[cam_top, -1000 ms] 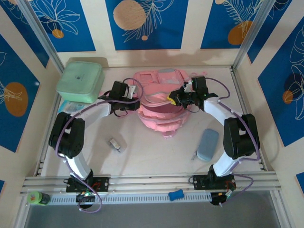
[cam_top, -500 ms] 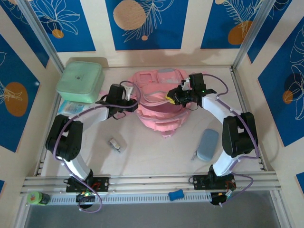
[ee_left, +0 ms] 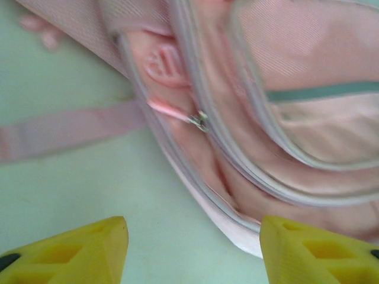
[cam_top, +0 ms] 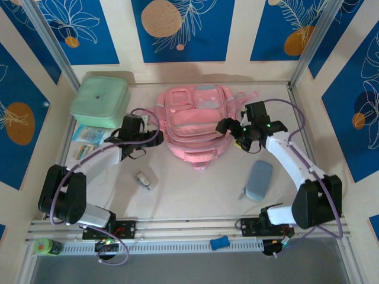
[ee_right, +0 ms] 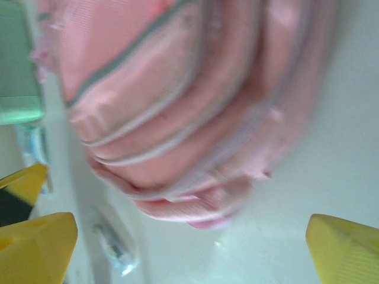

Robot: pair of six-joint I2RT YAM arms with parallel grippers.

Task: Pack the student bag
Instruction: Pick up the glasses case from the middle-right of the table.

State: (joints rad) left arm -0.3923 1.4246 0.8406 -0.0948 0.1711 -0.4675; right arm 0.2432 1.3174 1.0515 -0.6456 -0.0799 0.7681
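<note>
Top external view, far left first: a mint-green square box (cam_top: 100, 100) sits at the back-left corner of the surface (cam_top: 195, 195), and a small printed packet (cam_top: 89, 135) lies just in front of it. The left arm (cam_top: 100, 151) reaches across toward the bag's left side.

Over to the left wrist view: the left pincer (ee_left: 192, 251) is parted, its 2 yellow fingertips (ee_left: 89, 248) well apart with bare surface between them and nothing gripped. The bag's zipper seam and a metal zip pull (ee_left: 201, 120) lie just beyond.

Back on top, a small silvery object (cam_top: 144, 180) rests on the surface in front of the left arm.

Now the middle: the student bag (cam_top: 192, 121) lies flat toward the back of the surface, front pockets up. It sits between the 2 arms, with its pink straps (cam_top: 246, 97) trailing off at the back right.

Next, the right pincer (cam_top: 227, 126) is just beside the bag's right edge. The right wrist view shows it spread very wide, with yellow fingertips (ee_right: 35, 248) at opposite edges, nothing held and the pink fabric ahead.

Further right, a grey-blue pouch (cam_top: 259, 180) lies near the right arm's base, apart from the bag.
</note>
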